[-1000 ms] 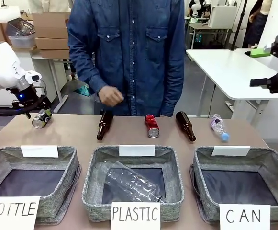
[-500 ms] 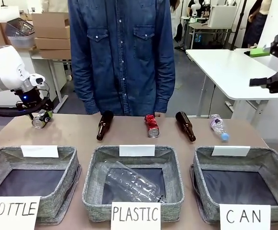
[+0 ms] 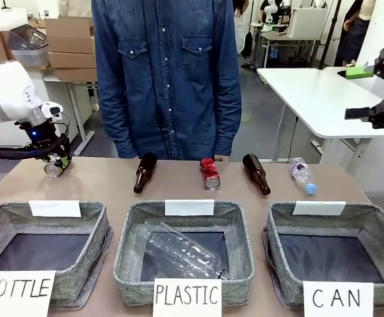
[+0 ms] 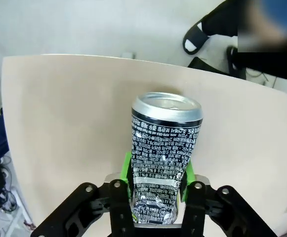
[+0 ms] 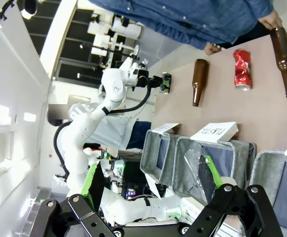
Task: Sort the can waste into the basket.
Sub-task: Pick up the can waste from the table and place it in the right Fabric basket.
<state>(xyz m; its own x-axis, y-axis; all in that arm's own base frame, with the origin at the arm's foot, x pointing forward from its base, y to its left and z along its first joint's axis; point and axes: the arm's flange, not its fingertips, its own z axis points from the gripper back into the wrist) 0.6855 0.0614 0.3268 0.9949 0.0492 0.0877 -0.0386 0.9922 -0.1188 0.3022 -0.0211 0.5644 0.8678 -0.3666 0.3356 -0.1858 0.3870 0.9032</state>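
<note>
Cans are the matter here, and the silver-and-black can (image 4: 165, 148) sits between the green pads (image 4: 127, 170) of the left gripper (image 4: 157, 173), which is clamped on it. The pads hold only the dented end nearest the wrist, so most of the can reaches out past the fingertips. From the front I cannot tell if it rests on the table (image 3: 106, 188) or is just off it.

I think the first danger is the grip itself. The crushed metal gives an uneven surface, and the long free end may swing or slide out when the arm turns or speeds up.

The second danger is the way to go. The basket marked CAN (image 3: 273, 257) is far from this gripper, on the side of the right arm. The basket marked BOTTLE (image 3: 0, 214) is directly near this gripper, then comes the one marked PLASTIC (image 3: 129, 251). A can that slips in transit would probably fall into a wrong basket.

If the gripper travels low, it could knock the brown bottle (image 3: 144, 172) or the red can (image 3: 209, 174), which lie further along on that same side and may roll.

The right gripper (image 5: 148, 165) hangs with its fingers apart, holding nothing, above the side where the left arm must reach, so the two arms could come close
</note>
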